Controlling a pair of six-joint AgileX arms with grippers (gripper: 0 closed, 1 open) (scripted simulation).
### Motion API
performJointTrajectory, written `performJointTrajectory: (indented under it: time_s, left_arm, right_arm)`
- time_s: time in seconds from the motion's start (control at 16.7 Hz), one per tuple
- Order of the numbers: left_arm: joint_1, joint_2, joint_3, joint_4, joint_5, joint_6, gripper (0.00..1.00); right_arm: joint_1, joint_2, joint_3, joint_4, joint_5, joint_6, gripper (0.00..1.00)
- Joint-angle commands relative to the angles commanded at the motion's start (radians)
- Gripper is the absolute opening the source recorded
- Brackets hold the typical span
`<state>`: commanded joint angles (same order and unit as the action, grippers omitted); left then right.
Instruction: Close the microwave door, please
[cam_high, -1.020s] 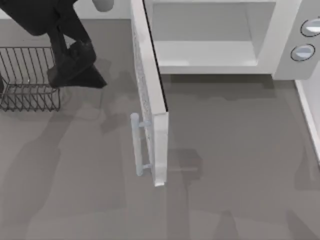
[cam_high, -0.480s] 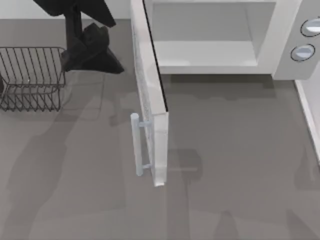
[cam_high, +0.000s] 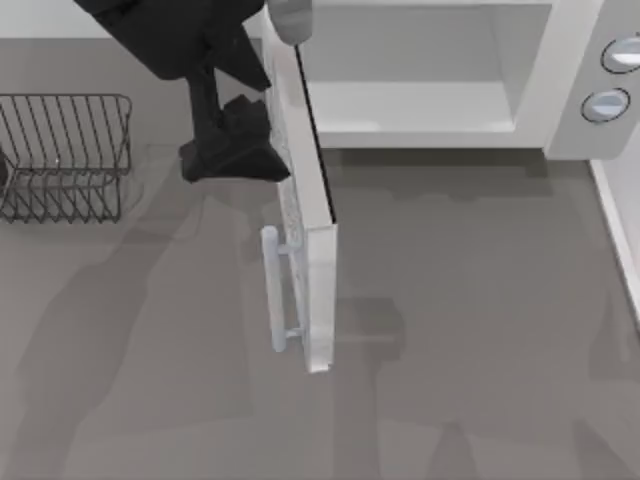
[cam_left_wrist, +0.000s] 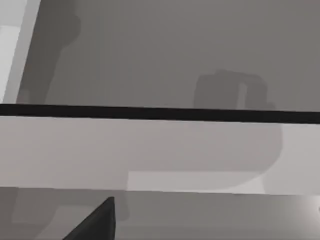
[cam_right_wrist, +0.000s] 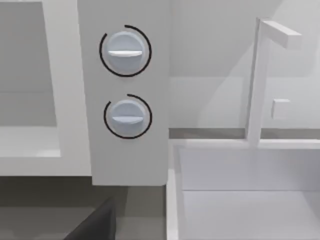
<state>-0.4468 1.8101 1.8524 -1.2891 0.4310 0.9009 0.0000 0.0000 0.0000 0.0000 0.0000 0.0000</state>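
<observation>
With microwave door (cam_high: 300, 200) swung wide | left tool (cam_high: 235, 155) set against outer face, seemingly for pushing | spread or pressed together: cannot tell | right tool parked facing knobs (cam_right_wrist: 125, 50)

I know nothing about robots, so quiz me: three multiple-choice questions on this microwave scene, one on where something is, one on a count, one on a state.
1. Where is the left gripper?
A. Beside the door's outer face, near the hinge end
B. Inside the oven cavity
C. Over the wire basket

2. How many round knobs does the microwave have?
A. One
B. Two
C. Four

3. What state is the microwave door in?
A. Shut flush
B. Removed and lying flat
C. Swung wide open

Answers:
1 A: the left gripper sits on the handle side of the microwave door, close to its hinge end, away from the wire basket.
2 B: two knobs are stacked on the microwave panel.
3 C: the door juts out from the body, the cavity exposed.
</observation>
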Motion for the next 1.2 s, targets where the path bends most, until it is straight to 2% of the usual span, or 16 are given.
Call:
performJointTrajectory:
  time_s: [0.18,0.48,1.2]
  left_arm:
    - [-0.031,-0.002,-0.099,0.108,-0.010,-0.032,1.00]
    - [-0.038,-0.002,-0.119,0.129,-0.012,-0.039,1.00]
    - [-0.038,-0.002,-0.119,0.129,-0.012,-0.039,0.10]
  right_arm:
    - [0.000,0.000,0.000,0.000,0.000,0.000,1.00]
    - [0.000,0.000,0.000,0.000,0.000,0.000,1.00]
    - [0.000,0.000,0.000,0.000,0.000,0.000,1.00]
